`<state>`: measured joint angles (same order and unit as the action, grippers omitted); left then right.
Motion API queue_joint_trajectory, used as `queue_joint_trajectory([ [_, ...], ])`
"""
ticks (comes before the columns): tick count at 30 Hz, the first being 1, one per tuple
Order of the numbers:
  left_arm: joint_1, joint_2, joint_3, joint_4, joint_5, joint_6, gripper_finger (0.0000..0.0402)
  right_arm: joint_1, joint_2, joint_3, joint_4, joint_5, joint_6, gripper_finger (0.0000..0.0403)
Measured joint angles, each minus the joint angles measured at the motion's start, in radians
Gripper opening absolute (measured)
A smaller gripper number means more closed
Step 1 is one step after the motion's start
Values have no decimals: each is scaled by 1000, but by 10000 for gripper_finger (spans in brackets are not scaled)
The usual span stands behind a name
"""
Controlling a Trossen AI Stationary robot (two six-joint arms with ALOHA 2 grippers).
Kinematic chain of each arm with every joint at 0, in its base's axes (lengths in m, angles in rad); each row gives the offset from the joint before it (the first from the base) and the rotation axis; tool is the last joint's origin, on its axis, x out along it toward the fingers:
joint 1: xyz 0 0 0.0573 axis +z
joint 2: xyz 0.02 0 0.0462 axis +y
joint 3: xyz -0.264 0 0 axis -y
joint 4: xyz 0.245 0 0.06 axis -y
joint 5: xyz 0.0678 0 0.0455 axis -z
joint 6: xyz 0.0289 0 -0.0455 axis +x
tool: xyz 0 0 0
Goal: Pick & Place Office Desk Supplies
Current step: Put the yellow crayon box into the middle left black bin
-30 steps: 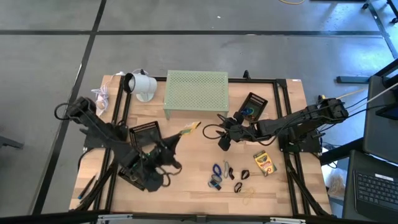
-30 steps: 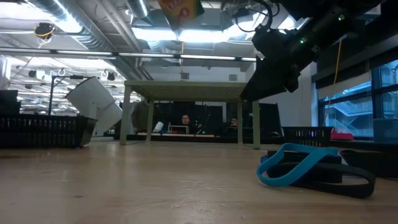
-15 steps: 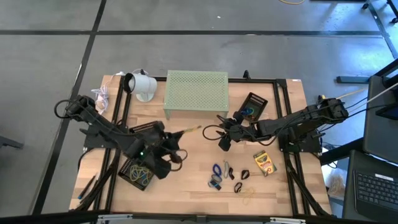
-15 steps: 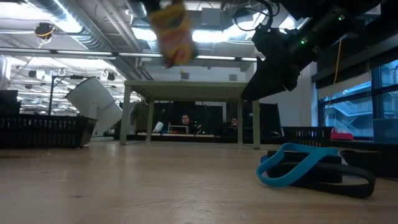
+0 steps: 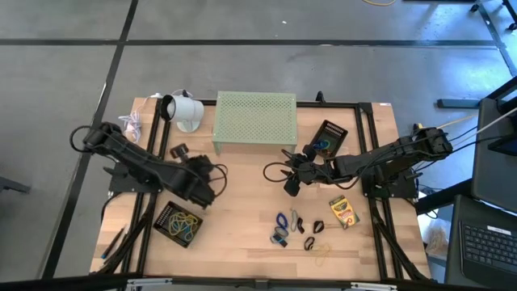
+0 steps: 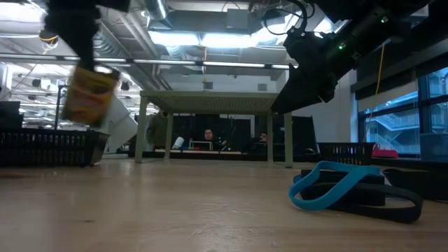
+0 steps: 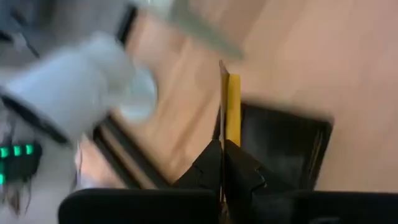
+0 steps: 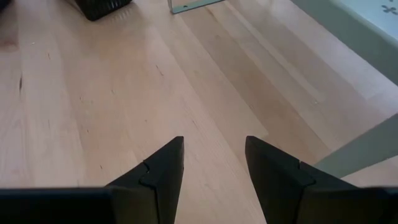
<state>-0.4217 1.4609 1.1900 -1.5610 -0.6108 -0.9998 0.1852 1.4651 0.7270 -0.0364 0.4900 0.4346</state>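
My left gripper (image 5: 207, 175) hangs over the table's left half, above a black mesh tray (image 7: 283, 149), shut on a yellow card box (image 6: 87, 98). From above, the gripper hides the box. My right gripper (image 5: 291, 184) waits open above bare wood near the table's middle, touching nothing. A second yellow-green box (image 5: 343, 212) lies flat on the right. Blue rubber bands (image 5: 281, 220), black binder clips (image 5: 317, 226) and a tan band (image 5: 321, 255) lie loose near the near edge. Another black tray (image 5: 179, 225) holds coloured bands. My left gripper pinches the yellow box between its two fingers, which meet it at its upper end (image 7: 231, 134) from above. In the wrist view the box shows edge-on, a thin yellow strip. It is lifted clear and hangs below the fingers (image 6: 73, 31), slightly tilted.
The pale green perforated riser (image 5: 254, 121) stands at the far middle, with the white cup-shaped object (image 5: 184, 111) to its left. A third black tray (image 5: 327, 137) sits far right. A blue band (image 6: 329, 185) lies close in the low view. People sit in the room behind.
My left gripper has carried the yellow box from the table's middle toward its left edge and lower, over the black tray. It stays shut on the box, which has turned as it went. My right arm has kept still.
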Motion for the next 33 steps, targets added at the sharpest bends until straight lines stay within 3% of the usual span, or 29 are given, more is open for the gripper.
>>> queue_joint_trajectory([
  [4, -1, -32, -10, 0, 135, -39, 1, 0, 0, 0, 0, 0, 27, 176],
  [14, -3, -32, -137, -3, 212, -132, 1, 0, 0, 0, 0, -11, 30, 176],
  [24, -3, -31, -199, 64, 210, -166, 10, 0, 0, 0, 0, -10, 33, 176],
  [33, -3, -31, -202, 103, 211, -166, 58, 0, 0, 0, 0, -8, 33, 176],
])
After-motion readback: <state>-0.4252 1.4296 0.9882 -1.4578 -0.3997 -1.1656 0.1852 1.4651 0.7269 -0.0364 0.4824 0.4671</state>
